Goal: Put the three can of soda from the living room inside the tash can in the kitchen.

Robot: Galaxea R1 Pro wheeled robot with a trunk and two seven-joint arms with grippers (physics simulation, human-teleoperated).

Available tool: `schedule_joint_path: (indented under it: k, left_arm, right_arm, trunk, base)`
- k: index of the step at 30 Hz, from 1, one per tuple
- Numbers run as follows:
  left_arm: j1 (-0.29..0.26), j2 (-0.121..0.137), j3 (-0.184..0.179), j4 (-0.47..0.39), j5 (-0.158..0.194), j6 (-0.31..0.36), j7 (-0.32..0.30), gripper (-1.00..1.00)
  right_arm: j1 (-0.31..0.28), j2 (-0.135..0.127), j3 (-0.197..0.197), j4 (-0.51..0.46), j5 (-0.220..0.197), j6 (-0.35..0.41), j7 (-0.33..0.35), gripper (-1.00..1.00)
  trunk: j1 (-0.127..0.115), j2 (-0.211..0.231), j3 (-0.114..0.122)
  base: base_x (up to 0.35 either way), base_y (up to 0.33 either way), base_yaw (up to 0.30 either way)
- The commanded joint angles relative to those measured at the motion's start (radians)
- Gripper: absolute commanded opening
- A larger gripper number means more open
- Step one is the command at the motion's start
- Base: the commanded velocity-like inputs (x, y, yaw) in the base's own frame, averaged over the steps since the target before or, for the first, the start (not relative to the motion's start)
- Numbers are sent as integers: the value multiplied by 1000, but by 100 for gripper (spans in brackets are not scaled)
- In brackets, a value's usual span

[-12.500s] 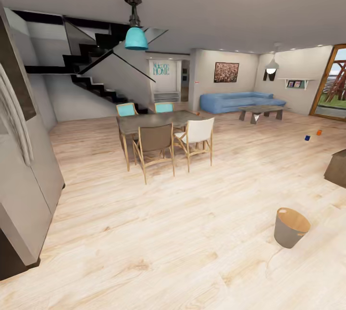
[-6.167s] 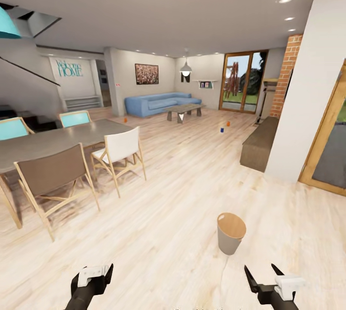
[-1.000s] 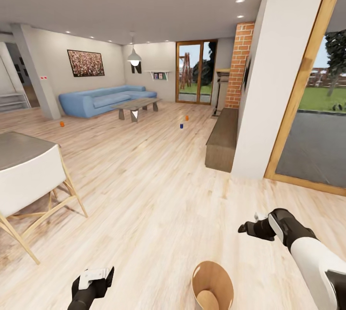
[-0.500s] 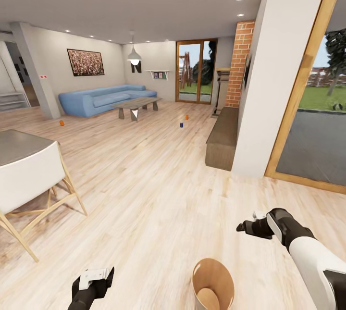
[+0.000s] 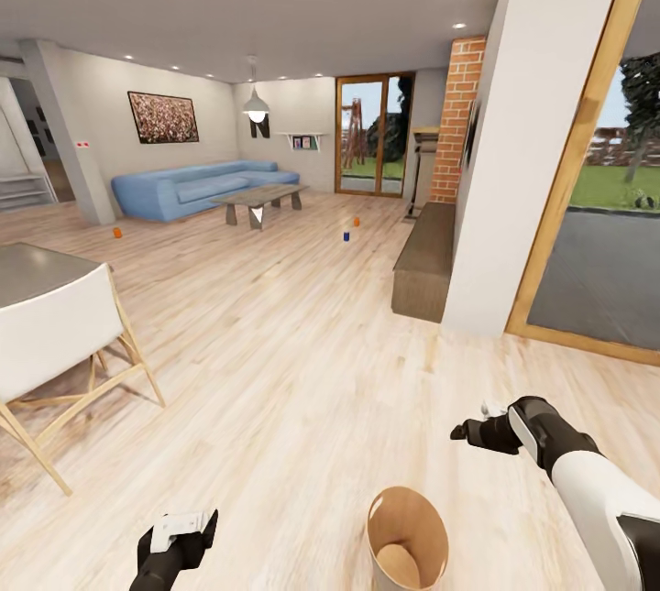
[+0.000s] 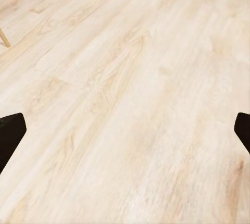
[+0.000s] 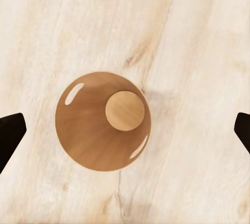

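At the robot's feet stood the tash can (image 5: 407,543), upright on the light wood floor (image 5: 302,362), and the right wrist view looked straight down into it (image 7: 102,128): a brown, glossy inside with nothing in it. The right gripper (image 5: 469,432) hung over the floor just beside the bucket, its fingertips (image 7: 11,130) spread wide at the two edges of that view, holding nothing. The left gripper (image 5: 180,536) sat low with its fingers (image 6: 10,133) likewise apart over bare planks.

Far across the room lay the cans — a dark blue can (image 5: 346,236) and an orange can (image 5: 357,222) close together on the floor to the right of the coffee table (image 5: 261,199), and a second orange can (image 5: 117,233) well apart from them, near the end of the blue sofa (image 5: 197,188). All three were too small in the head view to tell whether they stood or lay.

By my judgement the cans would be light, stiff and smooth-walled, apt to slip or roll if nudged off-centre; a squeeze across the middle of the body, jaws square to it, looked the safest hold. The bucket seemed light too and easily tipped, so a can would best be released from above its mouth — not pushed against the rim (image 7: 61,105).
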Motion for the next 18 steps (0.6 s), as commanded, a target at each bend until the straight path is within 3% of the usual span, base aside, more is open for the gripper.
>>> schedule_joint_path:
  k: [1,18]
  left_arm:
    - [0,0,0,0,0,0,0,100]
    - [0,0,0,0,0,-1,0,100]
  right_arm:
    - [0,0,0,0,0,0,0,100]
    - [0,0,0,-2,0,0,0,100]
  trunk:
    - [4,-7,-3]
    - [69,-126,-56]
  base:
    - [0,0,0]
    - [0,0,0]
